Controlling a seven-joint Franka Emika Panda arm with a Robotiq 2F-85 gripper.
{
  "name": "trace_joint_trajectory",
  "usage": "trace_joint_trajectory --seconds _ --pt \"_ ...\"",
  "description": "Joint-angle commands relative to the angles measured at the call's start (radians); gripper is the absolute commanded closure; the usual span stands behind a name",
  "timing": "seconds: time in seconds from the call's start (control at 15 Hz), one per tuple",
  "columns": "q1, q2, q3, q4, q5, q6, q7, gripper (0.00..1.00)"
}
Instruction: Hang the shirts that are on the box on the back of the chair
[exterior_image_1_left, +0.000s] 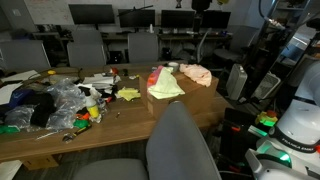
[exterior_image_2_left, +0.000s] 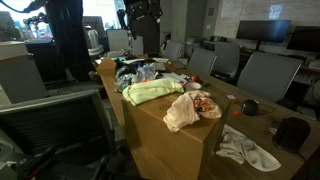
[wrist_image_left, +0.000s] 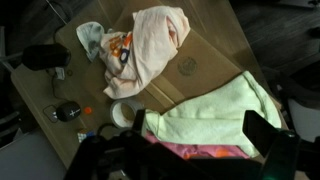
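Shirts: pale yellow shirt over coral-pink shirt, peach-cream printed shirt just beside, all crumpled on top of box.
Chair: grey rounded backrest, close to counter edge.
Surroundings: plastic bags and small clutter across counter; white cloth beside box.
Claw: spread wide above shirts, gripping nothing.

Coral-pink shirt mostly hidden under pale yellow shirt. My gripper dark, blurry, cut off at btm edge. Chair cropped at btm too.
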Motion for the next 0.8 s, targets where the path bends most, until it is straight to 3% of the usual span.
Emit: trace_joint_trajectory --seconds 0.0,0.4,0.73 --pt "0.012 0.155 0.007 0.174 0.079 0.018 -0.004 0.00" --pt "0.009 0.369 0.033 0.366 0.150 -0.004 0.018 0.00" --pt "0.003 0.496 0.042 0.450 0.161 -0.020 0.042 0.00"
